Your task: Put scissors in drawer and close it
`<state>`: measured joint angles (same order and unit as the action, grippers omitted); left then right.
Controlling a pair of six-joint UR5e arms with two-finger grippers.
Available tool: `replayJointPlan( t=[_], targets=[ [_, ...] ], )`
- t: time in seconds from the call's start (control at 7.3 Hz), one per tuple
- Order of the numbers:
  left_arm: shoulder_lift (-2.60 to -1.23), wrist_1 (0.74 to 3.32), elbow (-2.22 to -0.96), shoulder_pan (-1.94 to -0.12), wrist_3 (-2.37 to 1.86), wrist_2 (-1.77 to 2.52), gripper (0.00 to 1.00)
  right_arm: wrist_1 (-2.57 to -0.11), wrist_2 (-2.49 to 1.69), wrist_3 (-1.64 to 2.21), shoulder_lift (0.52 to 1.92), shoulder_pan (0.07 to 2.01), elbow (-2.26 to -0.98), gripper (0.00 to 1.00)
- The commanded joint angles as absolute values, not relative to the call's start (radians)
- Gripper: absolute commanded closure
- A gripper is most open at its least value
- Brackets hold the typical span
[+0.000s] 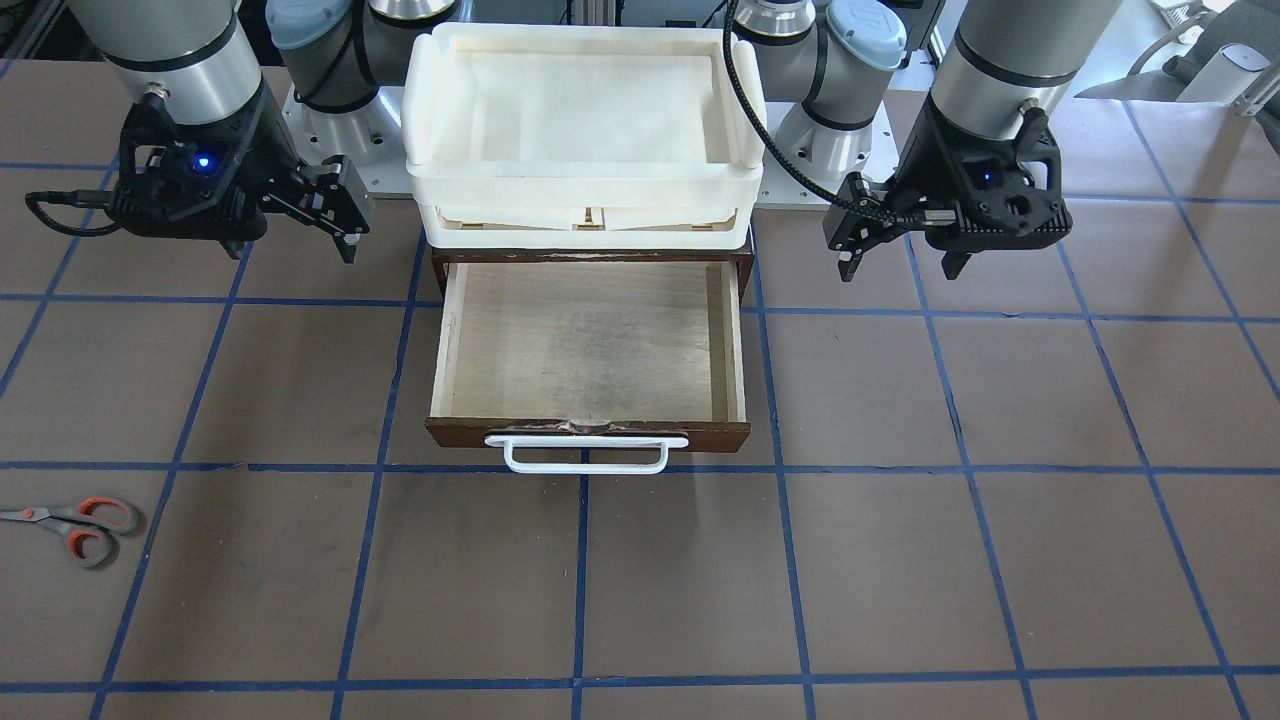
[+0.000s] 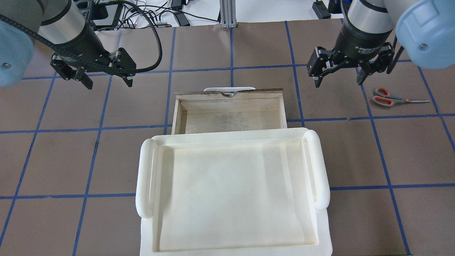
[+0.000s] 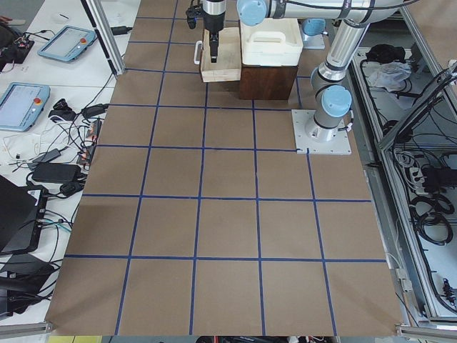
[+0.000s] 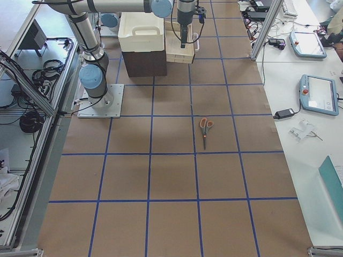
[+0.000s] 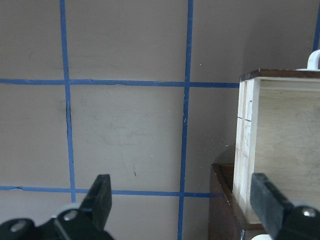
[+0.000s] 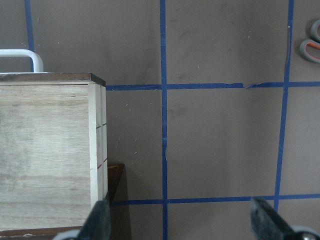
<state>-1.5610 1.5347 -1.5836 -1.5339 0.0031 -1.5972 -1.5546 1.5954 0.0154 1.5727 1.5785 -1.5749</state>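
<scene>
The scissors (image 2: 387, 99) lie flat on the brown table at my right, grey handles with orange lining, blades pointing outward; they also show in the front view (image 1: 70, 525) and the right side view (image 4: 205, 128). The drawer (image 2: 231, 95) is pulled open and empty, with a pale plywood interior and a white bar handle (image 1: 587, 452). My right gripper (image 2: 338, 81) hovers open and empty between the drawer and the scissors; the scissor loops (image 6: 312, 42) show at its wrist view's top right edge. My left gripper (image 2: 108, 82) hovers open and empty left of the drawer (image 5: 250, 150).
A cream-white plastic tray stack (image 2: 145, 185) sits on the dark cabinet above the drawer. Blue tape lines grid the table. Operator tablets and cables lie on side benches (image 4: 316, 96) beyond the table edge.
</scene>
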Motion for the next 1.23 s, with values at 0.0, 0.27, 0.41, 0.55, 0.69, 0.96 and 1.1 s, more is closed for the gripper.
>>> replayJointPlan(
  t=[0.0, 0.27, 0.41, 0.55, 0.69, 0.96, 1.1],
  targets=[
    [-1.557, 1.532, -1.591, -1.534, 0.003, -1.597, 0.00, -1.555, 1.592, 0.015, 1.572, 1.578, -1.575, 0.00],
    [-1.557, 1.532, -1.591, -1.534, 0.003, -1.597, 0.00, -1.560, 1.592, 0.005, 1.572, 1.578, -1.577, 0.00],
    [-1.557, 1.532, -1.591, -1.534, 0.003, -1.597, 0.00, -1.556, 1.594, -0.011, 1.572, 1.577, -1.580, 0.00],
    [-1.557, 1.532, -1.591, -1.532, 0.003, -1.598, 0.00, -1.558, 1.591, -0.093, 1.565, 1.568, -1.589, 0.00],
    [-1.557, 1.532, -1.591, -1.532, 0.003, -1.598, 0.00, -1.568, 1.583, -0.203, 1.556, 1.557, -1.612, 0.00],
    [-1.557, 1.532, -1.591, -1.532, 0.003, -1.598, 0.00, -1.670, 1.528, -0.404, 1.531, 1.472, -1.717, 0.01],
    [-1.557, 1.532, -1.591, -1.532, 0.003, -1.598, 0.00, -1.712, 1.487, -0.599, 1.520, 1.407, -1.764, 0.01]
  ],
)
